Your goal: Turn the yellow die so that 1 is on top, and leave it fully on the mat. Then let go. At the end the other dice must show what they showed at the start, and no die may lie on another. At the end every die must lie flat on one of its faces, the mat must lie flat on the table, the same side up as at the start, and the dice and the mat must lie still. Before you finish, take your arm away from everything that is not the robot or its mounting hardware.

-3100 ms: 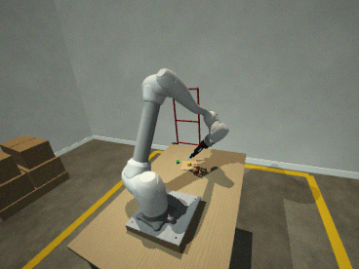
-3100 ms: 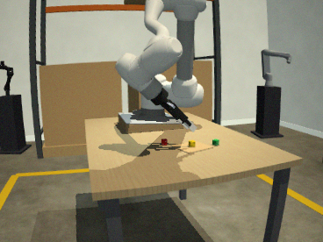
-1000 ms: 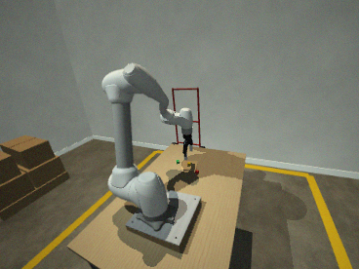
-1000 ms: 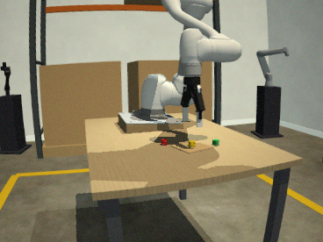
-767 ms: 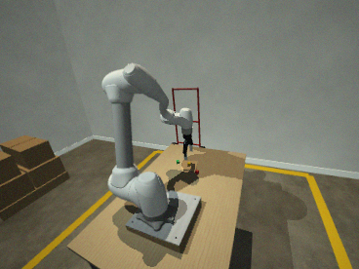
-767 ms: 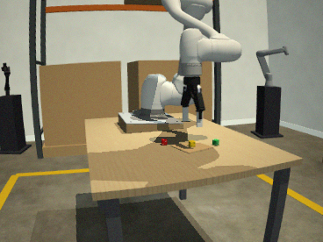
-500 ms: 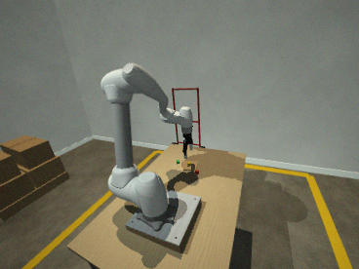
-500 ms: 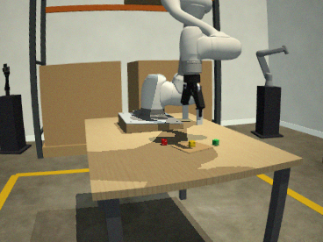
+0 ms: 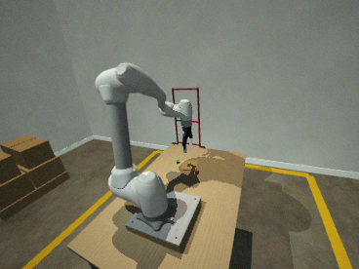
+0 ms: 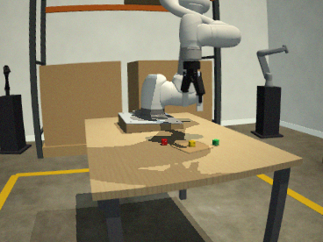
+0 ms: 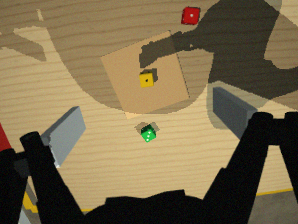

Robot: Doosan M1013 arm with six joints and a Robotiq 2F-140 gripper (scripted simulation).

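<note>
1. The yellow die (image 9: 189,164) (image 10: 192,144) (image 11: 146,80) sat below the end effector (image 9: 188,147) (image 10: 192,104) (image 11: 146,108), well apart, a single dark pip upward.
2. Around it, the mat (image 9: 185,168) (image 10: 190,150) (image 11: 117,70) lay flat on the counter (image 9: 215,214) (image 10: 127,168) (image 11: 30,95).
3. The end effector was released, fingers wide, holding nothing; the coming move probably needed only upward withdrawal, away from the die.

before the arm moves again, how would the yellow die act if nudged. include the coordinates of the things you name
The yellow die (image 9: 189,164) (image 10: 192,144) (image 11: 146,80) would probably slide, since it sits flat. Its cube shape looks stiff and unlikely to roll freely, though a high push might tip it.
</note>
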